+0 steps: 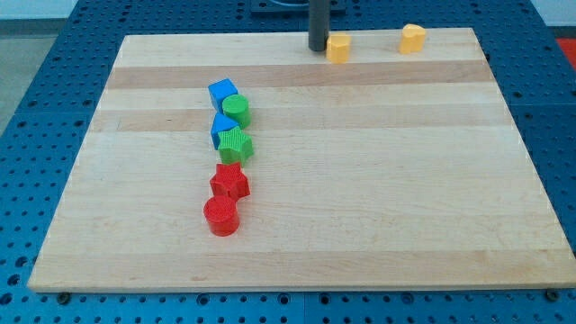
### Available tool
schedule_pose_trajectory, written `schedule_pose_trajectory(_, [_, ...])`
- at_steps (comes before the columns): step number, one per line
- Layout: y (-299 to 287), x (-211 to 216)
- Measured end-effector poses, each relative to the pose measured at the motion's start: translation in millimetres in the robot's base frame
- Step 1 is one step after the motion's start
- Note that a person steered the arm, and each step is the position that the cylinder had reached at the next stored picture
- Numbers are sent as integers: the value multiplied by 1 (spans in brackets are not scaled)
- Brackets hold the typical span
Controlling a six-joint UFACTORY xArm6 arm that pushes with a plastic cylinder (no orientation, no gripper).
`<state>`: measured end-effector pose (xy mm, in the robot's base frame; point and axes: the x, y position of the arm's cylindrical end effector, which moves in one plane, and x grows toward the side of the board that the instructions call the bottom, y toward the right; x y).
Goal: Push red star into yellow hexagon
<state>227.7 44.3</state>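
The red star (230,181) lies left of the board's middle, at the lower part of a column of blocks. The yellow hexagon (338,47) sits near the board's top edge, right of centre. My tip (319,48) rests on the board just left of the yellow hexagon, touching or nearly touching it, and far up and to the right of the red star. A second yellow block (412,39), whose shape I cannot make out, lies further right along the top edge.
The column holds, from the top down, a blue block (222,92), a green cylinder (237,110), another blue block (222,127), a green star (236,144), the red star, and a red cylinder (220,216). The wooden board (378,198) lies on a blue perforated table.
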Motion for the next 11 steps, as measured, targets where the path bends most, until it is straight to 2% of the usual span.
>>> schedule_pose_trajectory(2, [55,0])
schedule_pose_trajectory(4, [68,-3])
schedule_pose_trajectory(6, [-104,-20])
schedule_pose_trajectory(7, [-151,6])
schedule_pose_trajectory(8, [-181,76])
schedule_pose_trajectory(10, [-194,90])
schedule_pose_trajectory(11, [-220,117])
